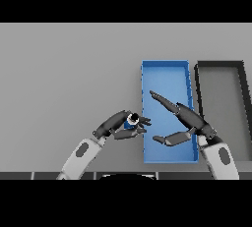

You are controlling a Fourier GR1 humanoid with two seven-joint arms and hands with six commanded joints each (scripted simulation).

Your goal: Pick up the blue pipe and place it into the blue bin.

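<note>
The blue pipe (132, 121) is a short blue tube whose open end faces up, and my left hand (117, 125) is shut on it just left of the blue bin's left wall. The blue bin (166, 76) is a long rectangular tray right of centre. Over the bin's near half my right hand (186, 121) is open, its fingers pointing left and away and its thumb stretched toward the pipe. Much of the pipe's body is hidden by the left fingers.
A dark grey bin (221, 93) stands right next to the blue bin on its right side. The grey table (69, 73) stretches to the left and back.
</note>
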